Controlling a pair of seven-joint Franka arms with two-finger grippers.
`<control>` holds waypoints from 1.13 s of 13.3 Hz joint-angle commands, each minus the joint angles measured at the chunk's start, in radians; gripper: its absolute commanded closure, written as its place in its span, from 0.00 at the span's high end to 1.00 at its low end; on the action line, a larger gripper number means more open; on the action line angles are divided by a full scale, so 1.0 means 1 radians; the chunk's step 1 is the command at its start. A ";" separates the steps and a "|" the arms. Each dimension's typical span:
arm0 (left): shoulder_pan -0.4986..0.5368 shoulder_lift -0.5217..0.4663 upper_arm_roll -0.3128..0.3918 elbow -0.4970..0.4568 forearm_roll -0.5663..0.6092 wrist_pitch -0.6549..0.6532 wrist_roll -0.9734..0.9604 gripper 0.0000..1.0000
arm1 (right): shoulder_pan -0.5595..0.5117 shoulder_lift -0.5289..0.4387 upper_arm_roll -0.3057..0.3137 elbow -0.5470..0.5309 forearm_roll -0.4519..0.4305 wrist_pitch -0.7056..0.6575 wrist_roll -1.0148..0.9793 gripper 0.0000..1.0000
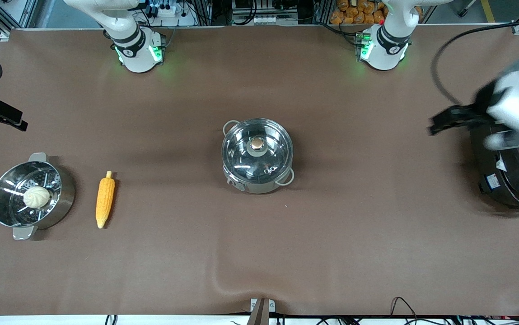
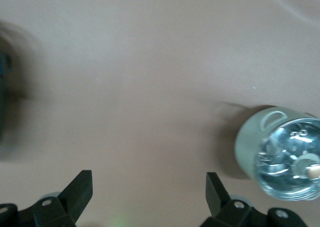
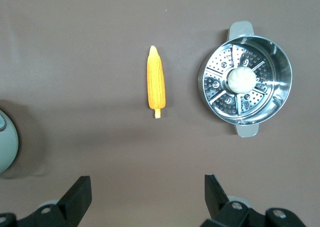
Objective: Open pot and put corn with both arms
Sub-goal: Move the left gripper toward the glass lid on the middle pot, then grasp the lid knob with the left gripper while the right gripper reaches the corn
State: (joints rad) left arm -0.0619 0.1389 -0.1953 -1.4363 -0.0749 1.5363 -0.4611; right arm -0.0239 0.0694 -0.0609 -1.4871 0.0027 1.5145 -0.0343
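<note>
The steel pot (image 1: 259,180) stands mid-table with its glass lid (image 1: 257,153) on; it also shows in the left wrist view (image 2: 250,142). The yellow corn (image 1: 105,199) lies on the table between the pot and the steamer pot, toward the right arm's end; it also shows in the right wrist view (image 3: 155,82). My left gripper (image 1: 435,125) is open and empty, up in the air beside the black cooker, fingers wide apart in its wrist view (image 2: 148,192). My right gripper (image 1: 17,122) is open and empty, high over the table near the steamer pot, fingers wide apart (image 3: 147,192).
A steel steamer pot (image 1: 63,198) with a white bun (image 1: 36,197) in it stands beside the corn at the right arm's end; both show in the right wrist view (image 3: 280,94). A large black cooker (image 1: 507,180) stands at the left arm's end.
</note>
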 commanded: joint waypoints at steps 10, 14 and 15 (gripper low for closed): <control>-0.501 0.407 0.017 0.122 0.056 0.280 -0.896 1.00 | -0.038 0.289 0.003 0.010 0.017 0.107 0.001 1.00; -0.576 0.478 0.019 0.128 0.092 0.350 -1.022 1.00 | -0.030 0.432 0.006 0.022 0.016 0.263 0.004 1.00; -0.581 0.487 0.019 0.140 0.092 0.357 -1.045 1.00 | -0.028 0.472 0.007 0.031 0.017 0.323 0.002 1.00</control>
State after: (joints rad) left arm -0.6174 0.5968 -0.1908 -1.3507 -0.0111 1.8894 -1.4502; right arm -0.0479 0.4575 -0.0628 -1.4990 0.0094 1.7693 -0.0341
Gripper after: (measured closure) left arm 0.000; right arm 0.000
